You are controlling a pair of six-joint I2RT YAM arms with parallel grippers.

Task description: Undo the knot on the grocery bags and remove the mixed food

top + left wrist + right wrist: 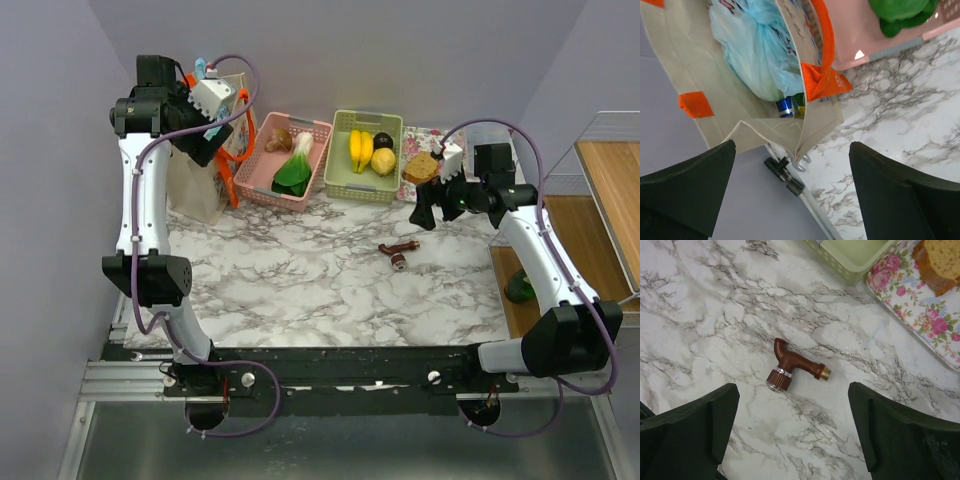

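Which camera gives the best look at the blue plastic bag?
The left wrist view: it looks straight into the tote, where the blue bag sits crumpled. In the top view the left arm covers the tote's mouth, so the bag is mostly hidden. The right wrist view misses it entirely.

One pink basket [265,190] and one green basket [358,190], two in all, are counted together with two yellow bananas [355,150], one beige tote [685,60], one light blue plastic bag [755,50], one floral tray [930,325], one bread slice [942,260] and one brown tap-shaped piece [792,365]
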